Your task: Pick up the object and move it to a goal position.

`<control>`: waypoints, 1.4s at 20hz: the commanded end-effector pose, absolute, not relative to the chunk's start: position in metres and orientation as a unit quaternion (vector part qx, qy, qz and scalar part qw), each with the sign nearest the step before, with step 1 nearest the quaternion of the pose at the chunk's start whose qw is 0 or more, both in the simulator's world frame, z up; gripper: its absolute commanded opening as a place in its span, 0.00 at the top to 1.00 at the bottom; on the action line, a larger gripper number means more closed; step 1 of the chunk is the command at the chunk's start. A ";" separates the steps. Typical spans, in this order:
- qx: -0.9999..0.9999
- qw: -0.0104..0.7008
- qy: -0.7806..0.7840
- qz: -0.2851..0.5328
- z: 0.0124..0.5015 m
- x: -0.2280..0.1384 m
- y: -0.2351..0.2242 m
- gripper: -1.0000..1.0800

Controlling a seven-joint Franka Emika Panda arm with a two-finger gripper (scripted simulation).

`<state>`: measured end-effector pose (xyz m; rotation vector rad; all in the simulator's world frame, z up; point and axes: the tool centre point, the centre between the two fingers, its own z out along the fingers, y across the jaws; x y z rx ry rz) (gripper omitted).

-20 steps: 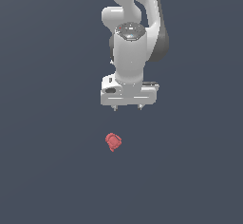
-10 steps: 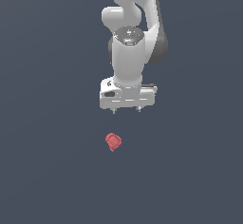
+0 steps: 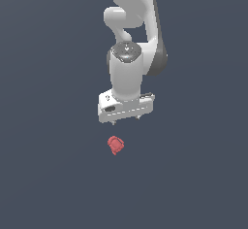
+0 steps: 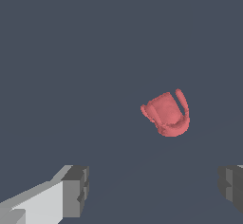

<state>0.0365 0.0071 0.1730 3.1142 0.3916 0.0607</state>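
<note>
While the white gripper (image 3: 126, 121) hangs with its fingers spread wide and nothing between them, the small red lumpy object (image 3: 115, 145) lies just below it, apart from the fingertips and a little toward the exterior view's left of the tool's centre. From the wrist view the object (image 4: 167, 113) sits beyond the two grey finger pads (image 4: 76, 191), nearer one of them, untouched. The surface (image 3: 53, 174) is plain dark slate-blue, featureless all round.
</note>
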 end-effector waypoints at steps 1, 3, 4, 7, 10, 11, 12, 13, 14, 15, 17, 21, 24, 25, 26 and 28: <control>0.988 0.002 0.154 0.017 0.164 0.043 0.002 0.04; 0.984 0.003 0.178 0.015 0.157 0.048 -0.003 0.04; 0.982 0.003 0.190 0.014 0.153 0.050 -0.005 0.04; 0.974 0.004 0.226 0.010 0.141 0.058 -0.012 0.04; 0.965 0.003 0.261 0.008 0.129 0.064 -0.018 0.04; 0.962 0.003 0.272 0.007 0.125 0.066 -0.021 0.04; 0.959 0.003 0.282 0.006 0.122 0.068 -0.023 0.04; 0.957 0.003 0.292 0.005 0.118 0.070 -0.025 0.04; 0.954 0.003 0.301 0.004 0.115 0.071 -0.027 0.04; 0.951 0.002 0.309 0.004 0.112 0.073 -0.029 0.04; 0.946 0.002 0.324 0.003 0.106 0.075 -0.032 0.04; 0.938 0.001 0.347 0.001 0.098 0.079 -0.037 0.04; 0.934 0.000 0.357 0.000 0.093 0.080 -0.039 0.04; 0.933 0.000 0.360 0.000 0.092 0.081 -0.040 0.04; 0.932 0.000 0.362 0.000 0.092 0.081 -0.040 0.04; 0.931 0.000 0.364 0.000 0.091 0.081 -0.041 0.04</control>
